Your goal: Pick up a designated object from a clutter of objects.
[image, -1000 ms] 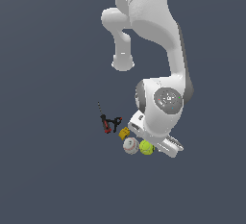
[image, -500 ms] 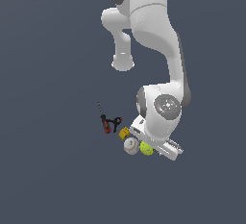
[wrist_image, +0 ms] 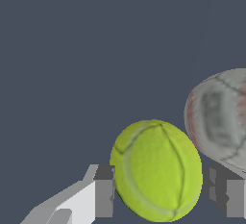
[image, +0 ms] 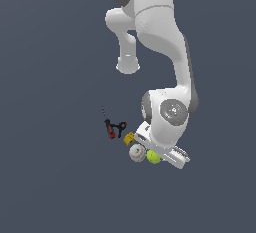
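The designated object, a yellow-green tennis ball with curved seams, lies between the two fingers of my gripper. One finger pad sits right at the ball's side. The other finger stands a small gap away, so the gripper is open around the ball. In the exterior view the tennis ball peeks out under the white hand, which hides the fingers. Of the clutter of objects, the white baseball rests right beside the ball, and this baseball almost touches the far finger.
A small yellow block lies just beyond the baseball. A thin black-and-red tool lies further to the exterior view's left. All of them rest on a plain dark grey floor.
The arm's hand has sunk a little lower over the tennis ball. The ball and baseball have shifted slightly; the block and tool have not moved.
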